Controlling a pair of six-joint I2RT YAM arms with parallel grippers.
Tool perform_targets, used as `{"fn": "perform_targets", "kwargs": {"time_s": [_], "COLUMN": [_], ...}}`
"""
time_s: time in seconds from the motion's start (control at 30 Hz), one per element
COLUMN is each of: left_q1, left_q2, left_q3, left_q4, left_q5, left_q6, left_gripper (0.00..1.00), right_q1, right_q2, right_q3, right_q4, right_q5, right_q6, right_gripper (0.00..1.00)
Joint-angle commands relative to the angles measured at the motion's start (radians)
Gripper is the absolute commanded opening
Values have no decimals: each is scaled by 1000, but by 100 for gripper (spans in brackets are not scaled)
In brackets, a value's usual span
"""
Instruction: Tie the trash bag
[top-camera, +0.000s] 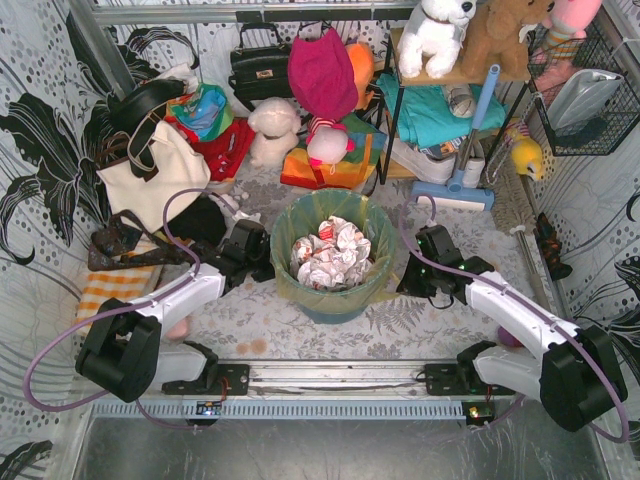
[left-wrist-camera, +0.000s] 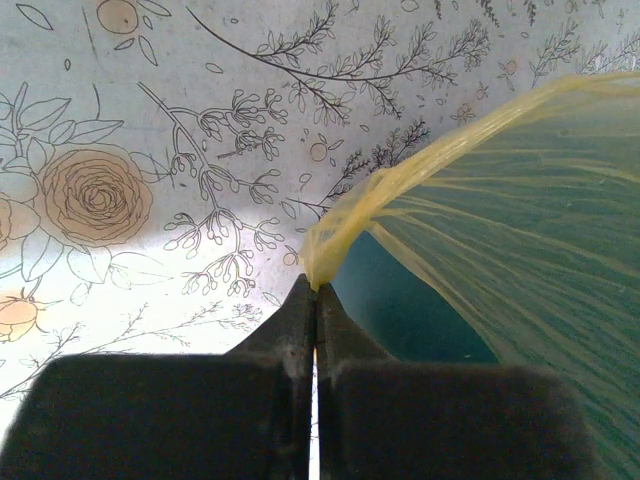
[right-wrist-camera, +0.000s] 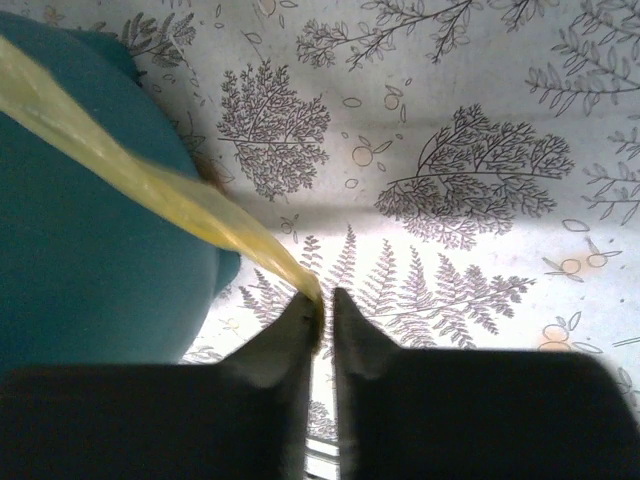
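Observation:
The trash bag (top-camera: 333, 255) lines the teal bin, thin yellow-green plastic with crumpled white paper inside. My left gripper (top-camera: 262, 262) is at the bin's left side. In the left wrist view it (left-wrist-camera: 316, 288) is shut on a yellow strip of the bag's edge (left-wrist-camera: 420, 165), which is drawn out from the rim. My right gripper (top-camera: 408, 272) is at the bin's right side. In the right wrist view its jaws (right-wrist-camera: 326, 297) stand a narrow gap apart. A taut yellow strip of the bag (right-wrist-camera: 160, 188) ends against the left fingertip (right-wrist-camera: 305, 310).
The teal bin (top-camera: 330, 305) stands mid-table between the arms. A cream tote bag (top-camera: 165, 175) with black handles lies at the back left. Soft toys, clothes and a shelf rack (top-camera: 440, 110) crowd the back, and a blue mop (top-camera: 455, 190) stands at the back right.

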Motion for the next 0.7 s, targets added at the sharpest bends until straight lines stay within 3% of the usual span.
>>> {"fn": "perform_targets", "kwargs": {"time_s": [0.0, 0.17, 0.67], "left_q1": [-3, -3, -3], "left_q2": [-11, -10, -5], "left_q3": [21, 12, -10], "left_q4": [14, 19, 34], "left_q5": [-13, -13, -10], "left_q6": [23, 20, 17], "left_gripper": [0, 0, 0], "right_q1": [-6, -7, -6], "right_q2": [2, 61, 271], "right_q3": [4, -32, -112], "right_q4": [75, 227, 448], "right_q5": [-66, -155, -277], "right_q6": [-1, 54, 100], "right_gripper": [30, 36, 37]}}
